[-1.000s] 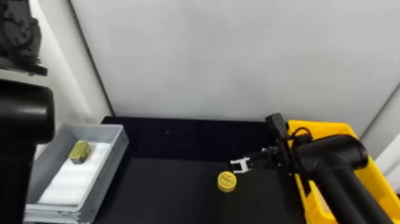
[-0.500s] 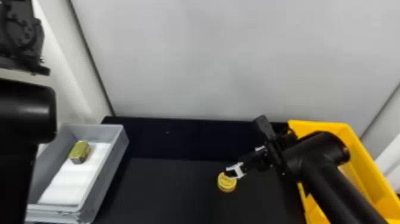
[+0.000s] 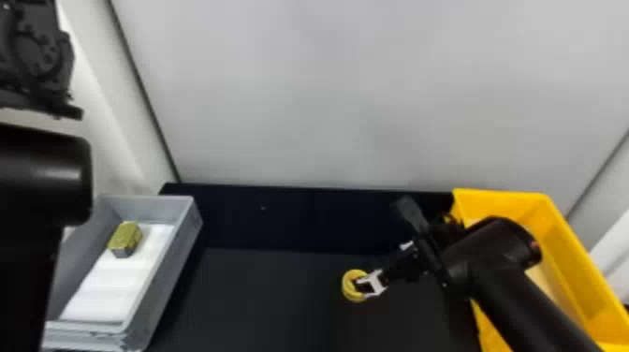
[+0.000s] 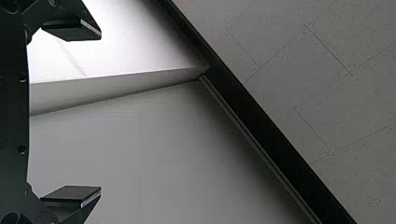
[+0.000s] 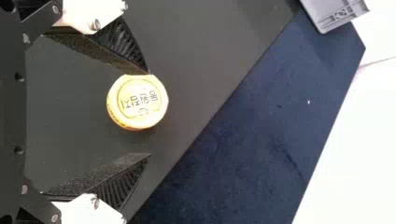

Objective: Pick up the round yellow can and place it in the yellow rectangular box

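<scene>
- The round yellow can rests on the dark desk, well apart from the yellow box; in the head view the fingertips cover part of its lid.
- The right gripper is open above the can, its ribbed black fingers not yet down around it. In the right wrist view the can's rim meets one fingertip, with a gap to the other; whether that fingertip presses on it, I cannot tell.
- The can is a short, smooth disc with a raised ring and dark print on its pale yellow lid.
- The right arm, glossy black and tubular, hides the near middle of the yellow box, a smooth-walled tub cut off at the picture's edge. Something tan shows inside, too covered to make out.
- The left gripper is cut off in the head view's upper left corner, above the left arm; in the left wrist view its flat fingers stand wide apart, empty.
- The gray plastic bin, partly behind the left arm, holds a shiny gold block-shaped tin on white padding.
- Speckled ceiling tiles fill one side of the left wrist view.
</scene>
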You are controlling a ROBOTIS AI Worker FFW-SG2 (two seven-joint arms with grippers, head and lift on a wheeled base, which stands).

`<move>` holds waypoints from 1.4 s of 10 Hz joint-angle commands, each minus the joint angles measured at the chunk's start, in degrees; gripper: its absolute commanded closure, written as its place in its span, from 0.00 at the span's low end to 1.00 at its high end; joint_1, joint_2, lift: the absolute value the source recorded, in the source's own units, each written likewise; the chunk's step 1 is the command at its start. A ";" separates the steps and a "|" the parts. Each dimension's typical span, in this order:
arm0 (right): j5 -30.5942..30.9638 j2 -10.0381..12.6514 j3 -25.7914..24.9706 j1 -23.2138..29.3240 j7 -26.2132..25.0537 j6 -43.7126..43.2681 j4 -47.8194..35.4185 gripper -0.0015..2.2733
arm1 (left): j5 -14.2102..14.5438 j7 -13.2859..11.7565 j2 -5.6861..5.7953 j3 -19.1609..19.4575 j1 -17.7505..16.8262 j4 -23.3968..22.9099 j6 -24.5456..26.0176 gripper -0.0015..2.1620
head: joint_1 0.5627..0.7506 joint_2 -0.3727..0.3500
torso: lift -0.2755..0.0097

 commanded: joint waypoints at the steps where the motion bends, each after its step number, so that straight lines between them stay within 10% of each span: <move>1: 0.89 -0.10 0.18 -0.40 -0.47 -1.18 1.76 0.09 | 0.05 0.01 -0.09 -0.21 0.00 0.12 -0.11 0.05 | 0.53 0.59 | 0.93; 14: 1.24 1.66 -1.58 -1.10 -4.69 -7.95 9.05 0.09 | 0.13 -0.08 -0.61 -0.83 -0.44 0.56 -1.35 0.05 | 0.53 0.59 | 0.93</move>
